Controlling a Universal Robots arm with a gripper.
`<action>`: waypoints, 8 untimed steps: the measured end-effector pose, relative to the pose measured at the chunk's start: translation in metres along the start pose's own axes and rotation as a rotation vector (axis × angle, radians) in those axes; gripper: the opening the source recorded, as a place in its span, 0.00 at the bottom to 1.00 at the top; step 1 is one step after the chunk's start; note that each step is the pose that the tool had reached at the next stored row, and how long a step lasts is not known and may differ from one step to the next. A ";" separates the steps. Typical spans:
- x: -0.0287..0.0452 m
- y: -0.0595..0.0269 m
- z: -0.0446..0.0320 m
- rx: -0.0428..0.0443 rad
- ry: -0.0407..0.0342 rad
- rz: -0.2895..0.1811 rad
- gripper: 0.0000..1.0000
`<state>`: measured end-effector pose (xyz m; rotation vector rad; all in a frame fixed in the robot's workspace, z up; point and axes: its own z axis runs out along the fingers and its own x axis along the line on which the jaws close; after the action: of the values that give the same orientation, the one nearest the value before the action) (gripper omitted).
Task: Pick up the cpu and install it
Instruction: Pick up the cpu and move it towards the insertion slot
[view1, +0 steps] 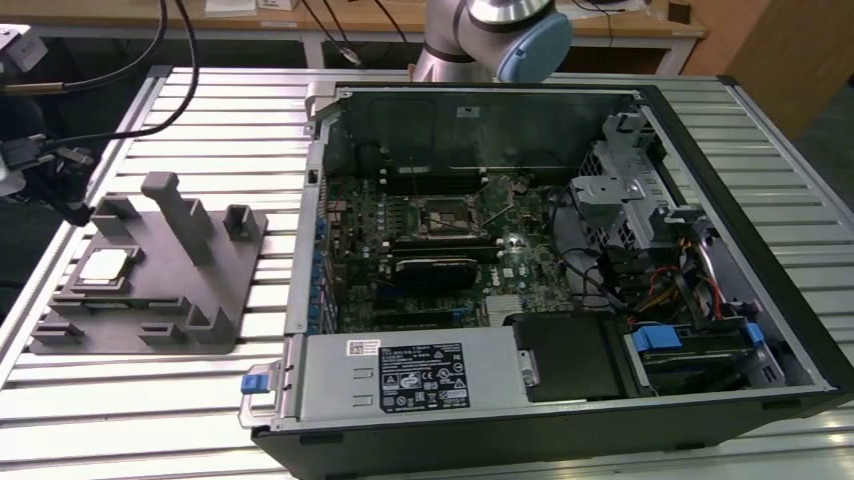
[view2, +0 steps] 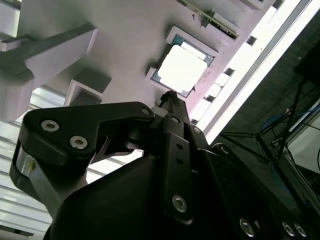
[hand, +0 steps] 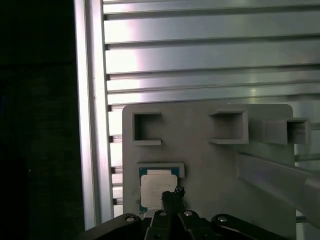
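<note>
The cpu (view1: 107, 265) lies flat, silvery plate up, in a shallow pocket of the grey fixture block (view1: 224, 275) on the slatted counter (view1: 200, 110). It is well apart from the open computer case (view1: 534, 105) and the motherboard socket (view1: 447, 215) inside it.

Working the rig from my console, I read the hand (view2: 170, 96) in the second wrist view as poised over the block. Its two black fingers are drawn together into one narrow tip with nothing between them. The chip sits just ahead of that tip, the point lining up with the chip's nearest edge, so I judge the hand nearly centred on it but not around it.

The chip is close to square, so it offers no long axis to align with. Its sides run parallel to the walls of its pocket.

The tip hangs above the plate, though neither wrist view shows the gap. The fingers cover the chip's near edge in the first wrist view, and the hand's dark body hides the fixture behind it. The plate glares white, masking any orientation mark.
</note>
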<state>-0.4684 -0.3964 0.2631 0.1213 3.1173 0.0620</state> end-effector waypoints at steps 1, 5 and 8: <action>0.0002 -0.0002 0.0018 0.0000 0.0000 0.000 0.11; 0.0007 -0.0018 0.0090 0.0000 0.0000 0.000 0.11; 0.0010 -0.0038 0.0133 0.0001 0.0001 0.000 0.11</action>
<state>-0.4694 -0.3996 0.2497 0.1212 3.1174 0.0618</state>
